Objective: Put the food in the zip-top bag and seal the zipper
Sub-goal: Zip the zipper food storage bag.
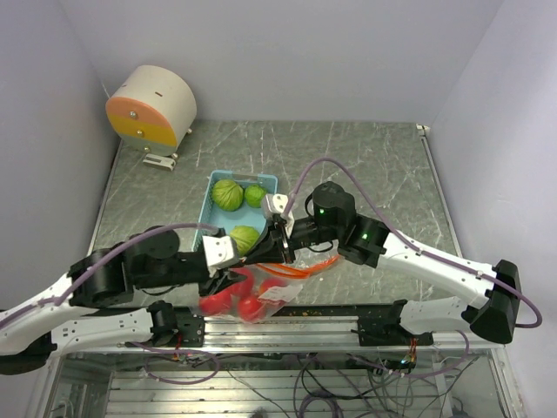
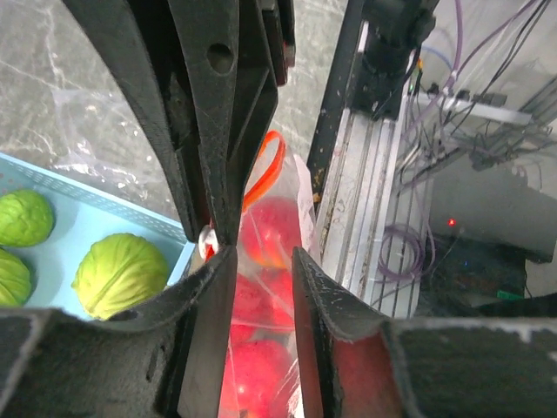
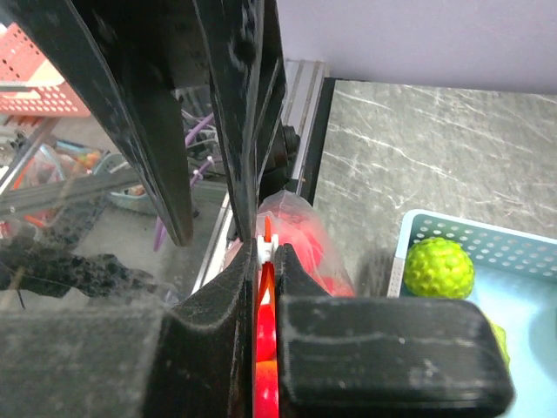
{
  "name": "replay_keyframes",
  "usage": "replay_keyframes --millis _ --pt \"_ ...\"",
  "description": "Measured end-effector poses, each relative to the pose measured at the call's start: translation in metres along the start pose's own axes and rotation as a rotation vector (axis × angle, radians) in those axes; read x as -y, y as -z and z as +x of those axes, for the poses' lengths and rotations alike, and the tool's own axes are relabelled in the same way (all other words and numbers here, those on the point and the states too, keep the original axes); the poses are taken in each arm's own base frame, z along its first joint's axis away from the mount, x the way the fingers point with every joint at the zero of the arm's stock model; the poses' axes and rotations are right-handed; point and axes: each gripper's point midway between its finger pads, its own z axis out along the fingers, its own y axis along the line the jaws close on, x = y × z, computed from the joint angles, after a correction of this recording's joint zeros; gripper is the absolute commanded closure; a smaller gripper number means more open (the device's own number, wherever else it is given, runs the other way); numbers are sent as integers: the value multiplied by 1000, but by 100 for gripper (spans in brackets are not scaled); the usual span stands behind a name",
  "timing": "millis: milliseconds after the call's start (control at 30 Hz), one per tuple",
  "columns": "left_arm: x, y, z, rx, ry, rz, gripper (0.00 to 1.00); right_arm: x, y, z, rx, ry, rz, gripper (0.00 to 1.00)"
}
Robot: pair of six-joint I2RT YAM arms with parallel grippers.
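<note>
We've got the right jaws pinched tight on the orange zipper strip of the clear plastic zip-top bag (image 1: pixel 277 294). Our left jaws are partly apart and gripping nothing, and we can see the bag through their gap. Glossy red toy apple balls (image 2: pixel 270 231) sit inside the bag, just past the left jaws. Ribbed green toy cabbage heads (image 2: pixel 120 274) lie beside those jaws in the light blue plastic tray (image 2: pixel 65 248).

Glossy white shells over bulky black joint housings make up the left arm (image 1: pixel 130 272) and right arm (image 1: pixel 426 259) alike, with a lilac cable (image 1: pixel 174 228) along each and small green lights (image 1: pixel 365 233) on the right one's joints, while the left gripper (image 2: pixel 264 266) and right gripper (image 3: pixel 265 257) carry matte black, grainy fingers.
</note>
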Motion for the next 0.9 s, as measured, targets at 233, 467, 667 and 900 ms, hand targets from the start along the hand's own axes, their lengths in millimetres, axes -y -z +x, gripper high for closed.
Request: replay_keyframes --millis 233,467,667,900 --pt "1 -26 23 -123 2 18 86 -1 2 -7 6 17 -6 100" --pt "1 -25 25 -116 -2 18 93 -3 4 -8 7 26 -13 100" --pt "-2 -20 22 -95 0 -2 93 0 6 -6 -7 38 8 100" --pt "-9 -16 19 -80 -5 -44 91 1 14 -9 4 47 28 100"
